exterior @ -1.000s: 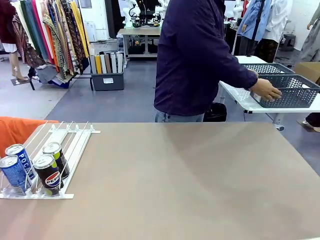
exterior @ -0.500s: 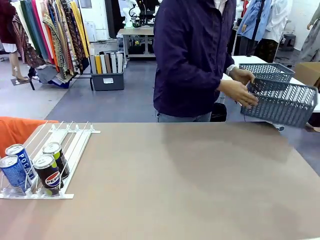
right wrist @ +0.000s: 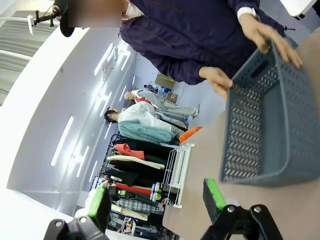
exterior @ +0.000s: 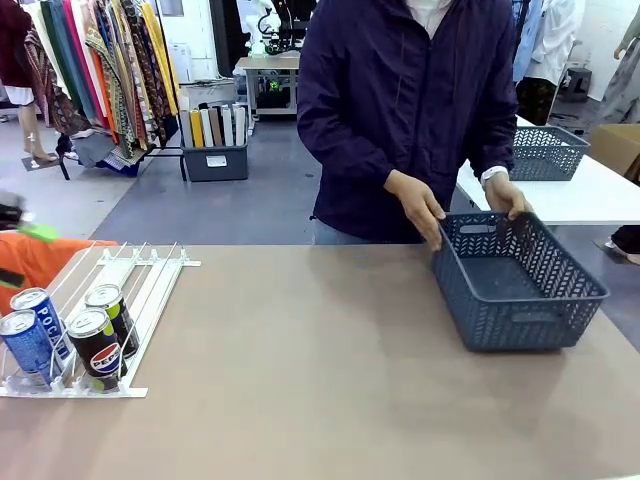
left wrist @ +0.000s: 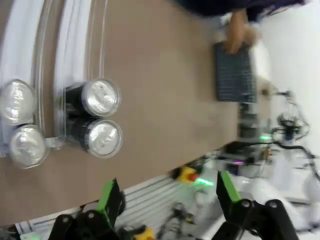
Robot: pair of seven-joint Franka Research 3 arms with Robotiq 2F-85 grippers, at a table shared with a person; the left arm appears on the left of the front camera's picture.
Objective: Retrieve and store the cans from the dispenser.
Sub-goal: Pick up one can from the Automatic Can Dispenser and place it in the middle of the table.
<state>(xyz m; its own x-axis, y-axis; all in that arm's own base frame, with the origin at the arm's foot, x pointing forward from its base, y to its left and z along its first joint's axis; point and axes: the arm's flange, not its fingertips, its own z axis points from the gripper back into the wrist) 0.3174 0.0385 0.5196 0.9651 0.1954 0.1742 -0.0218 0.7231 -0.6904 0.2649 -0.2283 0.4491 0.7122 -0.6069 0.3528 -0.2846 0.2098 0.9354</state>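
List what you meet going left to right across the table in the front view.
Two blue Pocari Sweat cans → two black Pepsi cans → dark grey mesh basket.

Person's hands (right wrist: 218, 80) gripping grey basket (right wrist: 260, 125) rim.

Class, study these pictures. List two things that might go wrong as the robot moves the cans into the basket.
1. The four cans stand tightly paired at the rack's front lip. The open left gripper might knock a neighbour while grasping one.
2. The person's hands hold the basket's rim, so an arm arriving with a can could strike them.
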